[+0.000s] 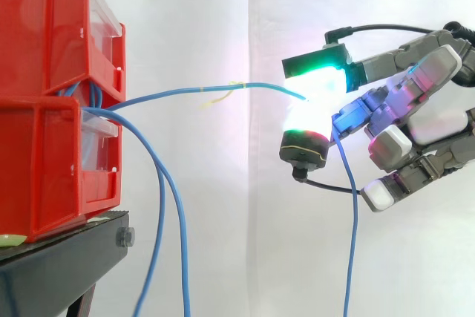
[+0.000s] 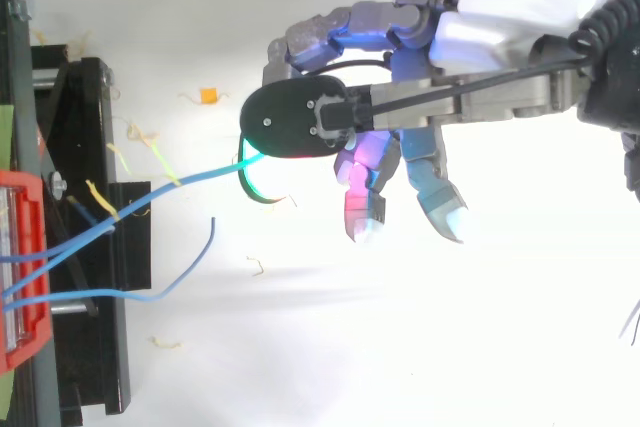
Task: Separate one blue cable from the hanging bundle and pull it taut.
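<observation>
Between fingers (image 1: 315, 64), thin blue cable (image 1: 185, 92), near-level

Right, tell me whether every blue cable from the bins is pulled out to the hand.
No: one blue cable stretches to the hand, while two other cables hang down from the red bins.

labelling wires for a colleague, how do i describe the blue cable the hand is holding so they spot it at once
Start at the red bins on the left, where blue cables come out between them. The other cables droop downward; this blue cable alone runs almost level to the right, into the pinch of the hand.
</observation>
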